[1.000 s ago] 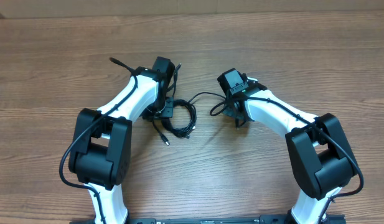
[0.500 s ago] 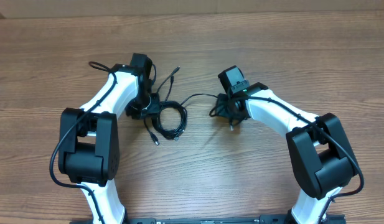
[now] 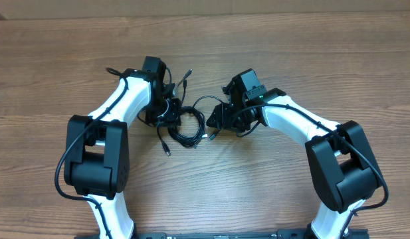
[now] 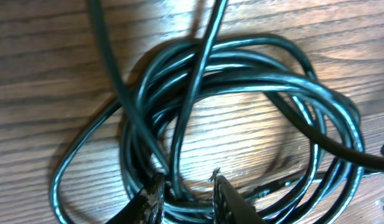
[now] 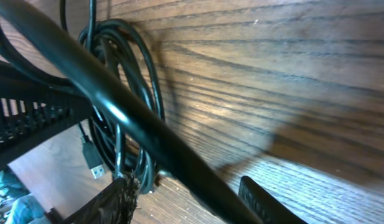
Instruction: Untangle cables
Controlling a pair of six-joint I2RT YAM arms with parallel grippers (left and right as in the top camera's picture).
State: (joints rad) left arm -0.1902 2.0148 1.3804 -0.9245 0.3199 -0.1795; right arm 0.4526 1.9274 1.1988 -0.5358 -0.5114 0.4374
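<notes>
Centre of the wooden table [image 3: 324,53]: cables [image 3: 186,125] lie as one loose coil between the two arms. One end with a plug [image 3: 167,151] trails toward the near edge, a second tail [image 3: 186,76] runs off on the far side, and a free strand [image 3: 206,99] arcs from the coil toward the right arm. The left gripper [image 4: 188,200] sits low on the coil's left rim, jaws drawn in to a narrow gap with a few strands lying beneath the open tips. It is part open over the bundle, not pinching it. The right gripper [image 5: 193,200] is at the coil's right edge, jaws roughly half apart. A black strand crosses the gap on a slant with clear space beside it, so nothing is gripped there. A USB plug [image 5: 92,163] shows beside the coil in the right wrist view. Step in hand, as I judge it: anchor with the left, take one strand with the right, draw it out. To do it well, centre the slanting strand between the right pads and close on that cord alone, near the coil. Pull slowly outward, low to the table, away from the left gripper. Watch for the whole coil dragging or loops cinching. If either happens, ease off and feed a plug end back through instead.
</notes>
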